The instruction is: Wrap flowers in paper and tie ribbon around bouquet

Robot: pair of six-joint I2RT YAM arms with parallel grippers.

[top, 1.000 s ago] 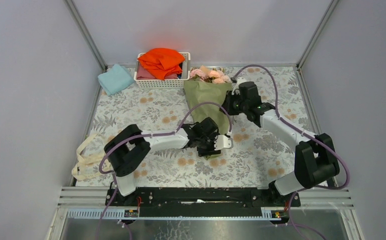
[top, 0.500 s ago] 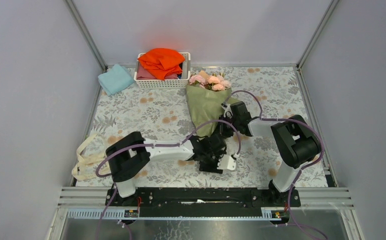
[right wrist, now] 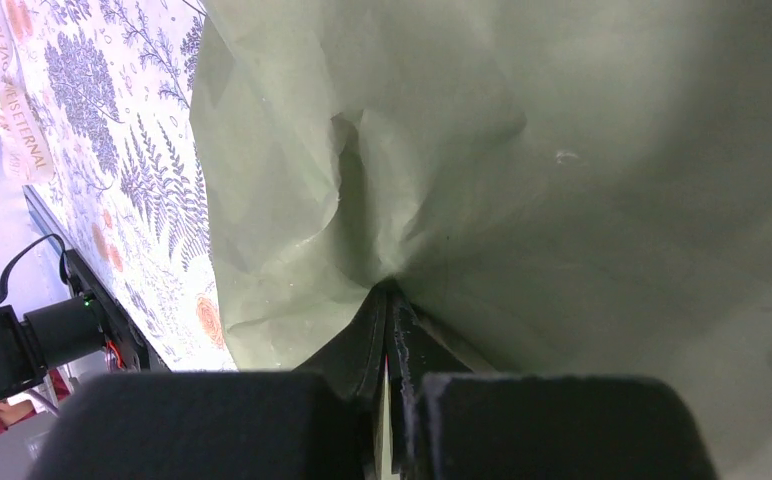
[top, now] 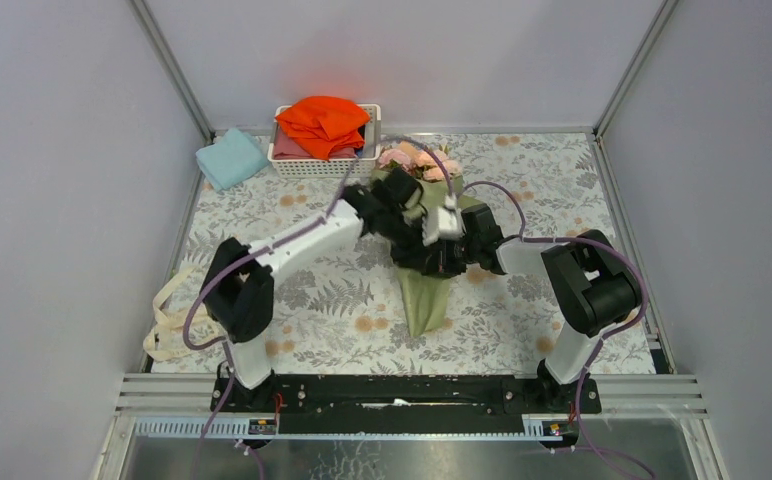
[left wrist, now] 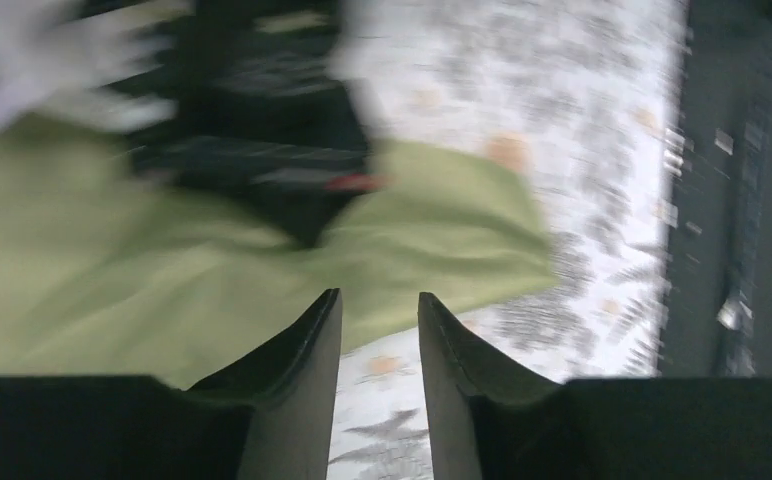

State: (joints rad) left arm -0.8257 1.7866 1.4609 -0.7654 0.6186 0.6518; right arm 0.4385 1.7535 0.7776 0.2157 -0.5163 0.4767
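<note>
Top cam: we see the bouquet lying on the floral tablecloth approx mid-table. Its narrow end points toward the near edge. The flowers are at the far end, just right of the white basket. An orange cloth is heaped in that basket, and a light-blue cloth sits to its left. Both arms meet over the cone's mid-section: the left gripper reaches in from the left, the right gripper from the right. The two heads are touching or nearly so; we can't tell which from up here. The ribbon lies loose at the table's left edge, well apart from the bouquet.

Left wrist cam (blurred): we look past the two fingers, which stand apart w/ bare tablecloth showing btwn them. Nothing is in the gap, so this gripper is released. Its tips hover over the edge of the olive paper. A dark blurred shape lies across the paper farther in; we can't make out what it is.

Right wrist cam: the fingers are clenched tight together w/ a fold of the paper pinched at their tips. Creases run out from that spot. The paper fills most of the view; tablecloth and a stretch of ribbon show at the left.
</note>
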